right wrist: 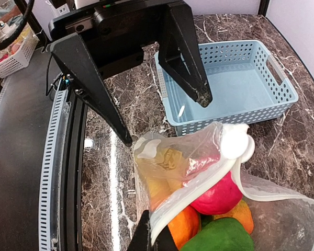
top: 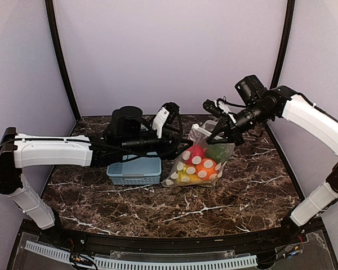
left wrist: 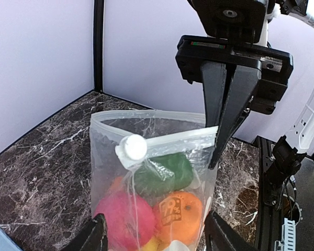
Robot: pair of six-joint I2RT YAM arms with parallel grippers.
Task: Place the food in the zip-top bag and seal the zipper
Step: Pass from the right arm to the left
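The zip-top bag (top: 198,163), clear with white dots, stands on the table holding the food: a red apple (left wrist: 123,219), an orange (left wrist: 180,212), a green pepper (left wrist: 162,172) and a yellow piece (right wrist: 162,183). My right gripper (top: 219,134) is shut on the zipper (left wrist: 172,140) at the bag's right corner and holds it up. In its own view the right gripper (right wrist: 154,236) pinches the strip. The mouth gapes open behind the strip. My left gripper (left wrist: 156,225) is open and empty, its fingers (left wrist: 97,235) either side of the bag and short of it.
The light-blue basket (top: 134,171) sits empty left of the bag, under my left arm; it also shows in the right wrist view (right wrist: 235,83). Purple walls close the back and sides. A white basket (right wrist: 13,52) stands off the table.
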